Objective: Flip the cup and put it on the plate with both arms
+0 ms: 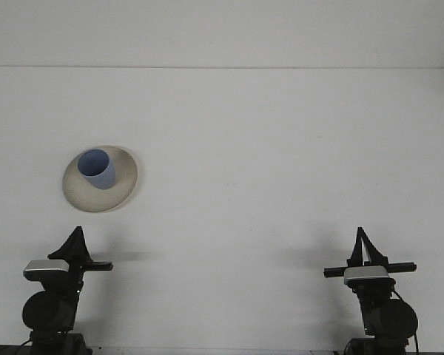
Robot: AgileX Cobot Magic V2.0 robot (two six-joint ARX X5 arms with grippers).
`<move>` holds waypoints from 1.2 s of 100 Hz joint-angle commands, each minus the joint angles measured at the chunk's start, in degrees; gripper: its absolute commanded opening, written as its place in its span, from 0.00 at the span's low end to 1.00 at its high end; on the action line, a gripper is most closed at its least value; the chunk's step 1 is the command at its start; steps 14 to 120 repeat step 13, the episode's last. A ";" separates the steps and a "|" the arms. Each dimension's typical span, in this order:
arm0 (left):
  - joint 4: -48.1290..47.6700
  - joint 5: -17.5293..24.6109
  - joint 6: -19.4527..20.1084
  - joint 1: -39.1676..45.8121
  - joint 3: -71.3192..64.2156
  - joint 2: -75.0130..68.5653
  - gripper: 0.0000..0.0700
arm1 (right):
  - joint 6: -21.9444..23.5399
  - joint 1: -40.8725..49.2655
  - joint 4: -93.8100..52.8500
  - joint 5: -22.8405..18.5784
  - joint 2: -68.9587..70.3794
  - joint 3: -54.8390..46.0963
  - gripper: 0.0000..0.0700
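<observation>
A blue cup (98, 168) stands upright, mouth up, on a cream plate (122, 185) at the left of the white table. My left gripper (75, 238) sits low at the near left, well in front of the plate, with its fingers together in a point. My right gripper (363, 238) rests at the near right, far from the cup, its fingers also meeting at a tip. Neither one holds anything.
The white table (266, 163) stretches to a far edge near the top of the view. Both arm bases stand at the front edge, left and right.
</observation>
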 commanded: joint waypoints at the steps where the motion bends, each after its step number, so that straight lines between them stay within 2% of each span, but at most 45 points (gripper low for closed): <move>1: 0.57 0.02 -0.22 0.09 -1.14 -0.04 0.02 | 0.42 0.00 0.70 -0.02 0.00 -0.11 0.00; 120: 0.57 0.02 -0.22 0.11 -1.14 -0.04 0.02 | 0.42 0.00 0.70 -0.02 0.00 -0.11 0.00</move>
